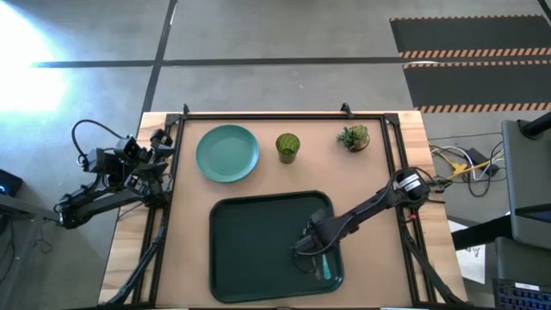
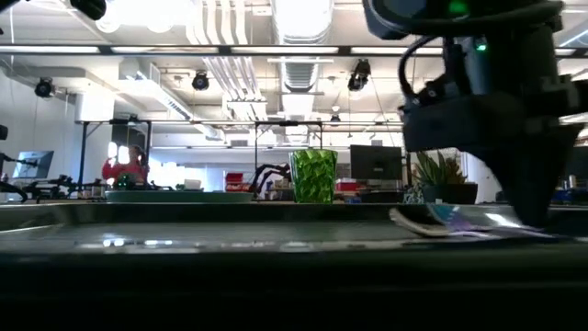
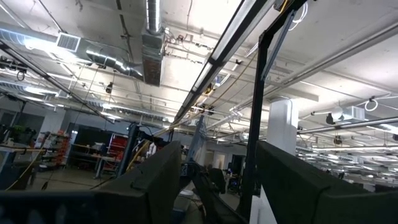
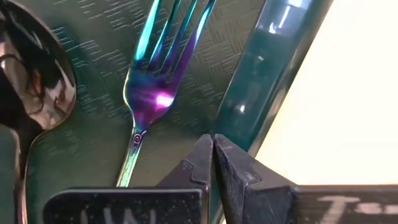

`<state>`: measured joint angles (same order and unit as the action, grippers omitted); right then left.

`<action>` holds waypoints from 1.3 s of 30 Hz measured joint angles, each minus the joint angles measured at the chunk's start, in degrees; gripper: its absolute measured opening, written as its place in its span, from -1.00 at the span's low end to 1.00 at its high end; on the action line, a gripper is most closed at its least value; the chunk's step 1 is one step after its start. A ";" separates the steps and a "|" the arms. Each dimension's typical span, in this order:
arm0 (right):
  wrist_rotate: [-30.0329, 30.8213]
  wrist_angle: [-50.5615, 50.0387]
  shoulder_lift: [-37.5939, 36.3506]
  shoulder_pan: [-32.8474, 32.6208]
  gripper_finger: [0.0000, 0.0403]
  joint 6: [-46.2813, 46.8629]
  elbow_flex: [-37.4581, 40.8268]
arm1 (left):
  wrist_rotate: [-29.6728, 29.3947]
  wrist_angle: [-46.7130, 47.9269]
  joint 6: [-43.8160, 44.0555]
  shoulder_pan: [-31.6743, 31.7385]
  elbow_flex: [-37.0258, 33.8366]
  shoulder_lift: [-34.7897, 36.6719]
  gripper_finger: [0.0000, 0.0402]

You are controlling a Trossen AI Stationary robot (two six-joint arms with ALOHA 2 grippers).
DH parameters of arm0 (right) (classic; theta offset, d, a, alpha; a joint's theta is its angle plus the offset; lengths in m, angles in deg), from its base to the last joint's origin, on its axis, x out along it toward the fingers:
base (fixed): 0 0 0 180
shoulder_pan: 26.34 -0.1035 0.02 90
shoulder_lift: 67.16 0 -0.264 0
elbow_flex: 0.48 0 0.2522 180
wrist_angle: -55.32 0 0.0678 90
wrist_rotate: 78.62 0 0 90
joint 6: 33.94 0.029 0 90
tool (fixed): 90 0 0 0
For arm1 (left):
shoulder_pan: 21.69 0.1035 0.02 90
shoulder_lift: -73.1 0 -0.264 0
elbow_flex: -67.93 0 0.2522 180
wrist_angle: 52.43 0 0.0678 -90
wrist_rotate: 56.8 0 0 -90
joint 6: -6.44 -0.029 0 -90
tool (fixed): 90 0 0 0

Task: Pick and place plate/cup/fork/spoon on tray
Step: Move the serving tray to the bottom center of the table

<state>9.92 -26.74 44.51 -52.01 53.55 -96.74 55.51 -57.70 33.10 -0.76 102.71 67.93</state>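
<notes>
While the left tool (image 1: 159, 138) is parked off the surface's left edge, its wrist camera aimed at the ceiling and its fingers (image 3: 155, 180) spread on nothing, two items wait at the back of the surface (image 1: 379, 172).

Plate (image 1: 227, 153): back left, lying flat, apart from the tray. Judged rigid, light and smooth; being flat, it offers only its rim, so a pinch on the near edge with one finger slid beneath looks the sole hold, and slippage is likely.

Cup (image 1: 287, 146): just right of the plate, upright. Judged light, stiff and thin-walled, easily tipped; grip across the rim or round the body. A small potted plant (image 1: 354, 137) stands further right and is no part of the job.

Tray (image 1: 258, 250): front centre. Fork (image 4: 158, 87) and spoon (image 4: 31, 87) already lie side by side on its floor near the right rim; both thin, hard and slick.

Right tool (image 1: 317, 255): low over that corner, fingertips (image 4: 205, 158) pressed together, gripping nothing.
</notes>
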 joint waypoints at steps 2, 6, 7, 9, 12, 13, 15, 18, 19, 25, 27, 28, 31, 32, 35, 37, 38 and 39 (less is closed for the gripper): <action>-1.28 -0.94 -0.08 -0.57 -0.96 1.47 0.62 | 0.00 0.00 0.02 0.00 0.00 0.00 -0.05; -2.19 -0.80 -1.20 -2.19 -0.96 5.23 2.36 | 0.00 0.00 0.02 0.00 0.00 0.00 -0.05; -2.20 -0.76 -1.66 -2.71 -0.96 6.51 2.86 | 0.01 0.01 0.02 0.00 0.00 0.00 -0.05; -2.18 -0.83 -2.72 -3.67 -0.96 9.15 3.63 | 0.00 0.00 0.02 0.00 0.00 0.00 -0.05; -1.66 -0.95 -4.46 -5.00 -0.96 12.50 4.58 | 0.02 0.00 0.02 -0.02 0.02 0.00 -0.05; -1.58 -1.27 -5.07 -5.42 -0.96 13.59 4.96 | 0.02 0.02 0.02 -0.01 0.01 0.00 -0.05; -1.54 -1.83 -6.44 -6.15 -0.96 15.53 5.90 | 0.02 0.02 0.04 0.00 0.02 0.00 -0.05; -1.19 -1.92 -8.57 -7.12 -0.96 18.13 7.55 | 0.02 0.02 0.04 -0.02 0.02 0.00 -0.05; -0.36 -1.96 -9.24 -7.45 -0.96 18.99 8.03 | 0.03 0.04 0.02 0.00 0.02 0.00 -0.05; 11.29 2.73 -12.63 -7.68 -0.96 21.44 8.31 | 0.09 0.07 0.02 -0.02 0.02 0.00 -0.05; 15.28 4.67 -13.41 -7.67 -0.96 21.43 8.31 | 0.09 0.04 0.02 -0.02 0.02 0.00 -0.05; 16.19 4.97 -13.63 -7.67 -0.96 21.43 8.31 | 0.08 0.05 0.02 -0.01 0.02 0.00 -0.05; 16.49 4.88 -13.69 -7.70 -0.96 21.45 8.45 | 0.07 0.04 0.00 -0.02 0.02 0.00 -0.05; 16.48 4.94 -13.43 -7.70 -0.96 21.54 8.47 | 0.07 0.04 0.00 -0.02 0.02 0.00 -0.05; 16.03 5.76 -13.11 -7.70 -0.96 21.88 9.15 | 0.07 0.04 0.00 -0.02 0.02 0.00 -0.05; 16.01 6.74 -12.80 -7.70 -0.96 22.54 9.88 | 0.07 0.06 0.00 -0.02 0.02 0.00 -0.05; 16.01 7.28 -12.51 -7.70 -0.96 22.91 10.30 | 0.08 0.04 0.00 -0.02 0.02 0.00 -0.05; 15.99 7.76 -12.24 -7.70 -0.96 23.31 10.73 | 0.07 0.03 0.00 0.00 0.02 0.00 -0.05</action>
<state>25.91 -18.98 32.28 -59.70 76.85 -86.01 55.57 -57.66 33.10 -0.76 102.73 67.93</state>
